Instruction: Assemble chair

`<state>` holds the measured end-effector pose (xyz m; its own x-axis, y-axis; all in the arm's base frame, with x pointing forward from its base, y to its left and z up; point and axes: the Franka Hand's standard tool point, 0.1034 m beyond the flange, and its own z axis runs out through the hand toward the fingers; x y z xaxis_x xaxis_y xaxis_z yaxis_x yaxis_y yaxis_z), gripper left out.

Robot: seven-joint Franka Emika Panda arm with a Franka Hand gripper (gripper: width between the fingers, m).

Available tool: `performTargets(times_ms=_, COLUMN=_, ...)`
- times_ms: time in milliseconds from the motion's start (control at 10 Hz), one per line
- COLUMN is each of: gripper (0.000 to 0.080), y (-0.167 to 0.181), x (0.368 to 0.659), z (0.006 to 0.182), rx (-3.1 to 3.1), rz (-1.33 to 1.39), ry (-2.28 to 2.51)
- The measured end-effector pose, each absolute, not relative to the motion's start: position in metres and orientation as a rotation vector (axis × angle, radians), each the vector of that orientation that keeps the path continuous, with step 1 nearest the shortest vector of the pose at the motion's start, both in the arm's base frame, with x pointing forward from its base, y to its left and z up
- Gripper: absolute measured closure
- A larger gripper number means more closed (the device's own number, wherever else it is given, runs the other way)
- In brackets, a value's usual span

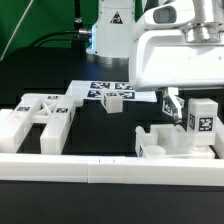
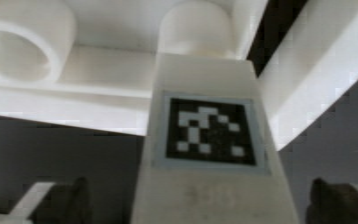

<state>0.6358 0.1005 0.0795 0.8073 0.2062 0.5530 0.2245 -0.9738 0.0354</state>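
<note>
A white square chair leg (image 1: 202,118) with a black-and-white tag stands upright at the exterior view's right, on a white blocky chair part (image 1: 165,142). My gripper (image 1: 190,107) straddles the leg. One dark finger (image 1: 172,103) shows beside it and the other is hidden behind it. In the wrist view the leg (image 2: 208,130) fills the middle. My gripper (image 2: 194,205) is open, with dark gaps between both fingers (image 2: 37,200) and the leg. The chair part (image 2: 51,60) lies beyond it. A flat slotted panel (image 1: 45,115) lies at the left. A small cube (image 1: 113,100) sits mid-table.
The marker board (image 1: 100,87) lies at the back behind the cube. A long white border rail (image 1: 100,166) runs along the front edge. The large white robot housing (image 1: 175,45) hangs over the right side.
</note>
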Motion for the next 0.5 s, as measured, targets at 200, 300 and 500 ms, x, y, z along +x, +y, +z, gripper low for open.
performTargets(times_ms=200, gripper=0.0152, y=0.102, x=0.638, z=0.091, rx=-2.958, rz=-0.883, ry=-0.357)
performTargets(times_ms=300, gripper=0.0152, y=0.100, x=0.639, z=0.098, rx=-2.963, rz=-0.866, ry=-0.360)
performTargets(times_ms=500, gripper=0.0151, y=0.098, x=0.641, z=0.113, rx=-2.970, rz=-0.836, ry=-0.360)
